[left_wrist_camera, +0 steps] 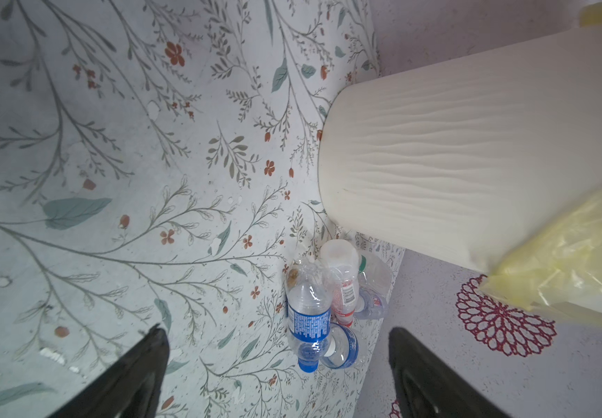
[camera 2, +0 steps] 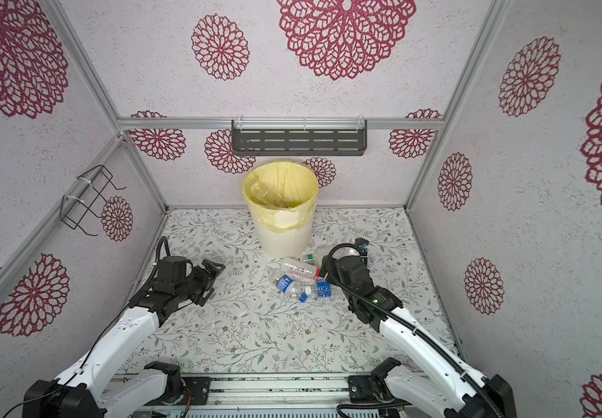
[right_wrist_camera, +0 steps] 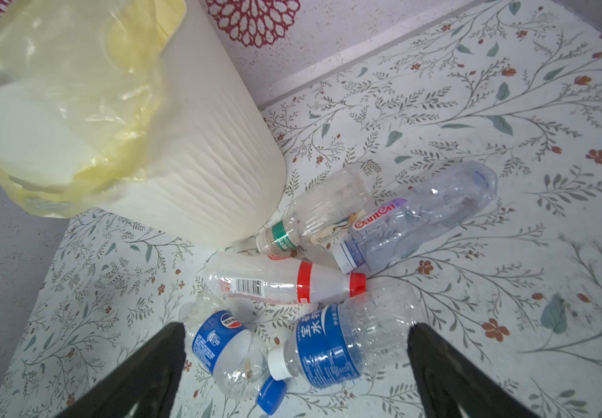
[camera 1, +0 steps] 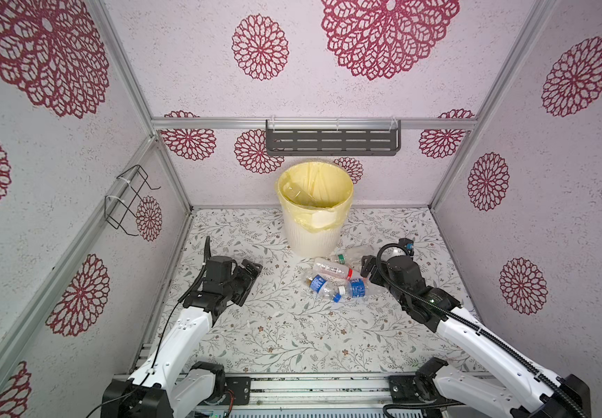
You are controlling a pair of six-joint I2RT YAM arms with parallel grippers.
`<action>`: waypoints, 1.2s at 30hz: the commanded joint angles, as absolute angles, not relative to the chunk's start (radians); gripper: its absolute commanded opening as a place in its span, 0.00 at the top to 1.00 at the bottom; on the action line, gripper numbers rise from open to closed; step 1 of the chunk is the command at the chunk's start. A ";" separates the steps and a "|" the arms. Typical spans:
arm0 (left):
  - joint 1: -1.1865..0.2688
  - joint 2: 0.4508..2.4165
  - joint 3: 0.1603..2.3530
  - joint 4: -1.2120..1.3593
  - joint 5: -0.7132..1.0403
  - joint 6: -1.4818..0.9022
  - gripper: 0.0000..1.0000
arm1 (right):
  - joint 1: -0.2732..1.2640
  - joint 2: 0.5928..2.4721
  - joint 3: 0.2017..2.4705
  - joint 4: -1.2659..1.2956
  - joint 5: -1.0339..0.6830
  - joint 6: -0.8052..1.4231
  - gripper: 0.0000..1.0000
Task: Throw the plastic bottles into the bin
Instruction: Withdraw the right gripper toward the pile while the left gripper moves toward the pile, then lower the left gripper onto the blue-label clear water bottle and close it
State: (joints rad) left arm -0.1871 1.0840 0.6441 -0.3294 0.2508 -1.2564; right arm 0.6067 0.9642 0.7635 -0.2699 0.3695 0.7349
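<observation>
as left tool and right tool gape empty, bin holds one bottle; other bottles beside it

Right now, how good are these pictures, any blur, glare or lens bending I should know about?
In both top views the light is soft and even, though the wide lens splays the frame bars; in the left wrist view fisheye bows the bin and its yellow bag is blurred; in the right wrist view the bottles are sharp, the bag up close soft with pale glare.
</observation>
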 commanded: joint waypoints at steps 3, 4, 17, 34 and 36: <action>-0.260 1.160 0.710 -0.364 0.213 -1.315 0.03 | 0.602 0.900 0.736 -0.339 0.392 0.773 0.01; -0.281 1.172 0.723 -0.366 0.201 -1.315 0.03 | 0.603 0.891 0.735 -0.363 0.398 0.783 0.01; -0.429 1.252 0.759 -0.286 0.126 -1.395 0.03 | 0.603 0.802 0.685 -0.418 0.436 0.851 0.01; -0.562 1.526 0.812 -0.077 0.174 -1.413 0.03 | 0.602 0.804 0.643 -0.385 0.384 0.903 0.01; -0.575 1.561 0.823 -0.050 0.183 -1.413 0.03 | 0.601 0.804 0.640 -0.387 0.379 0.906 0.01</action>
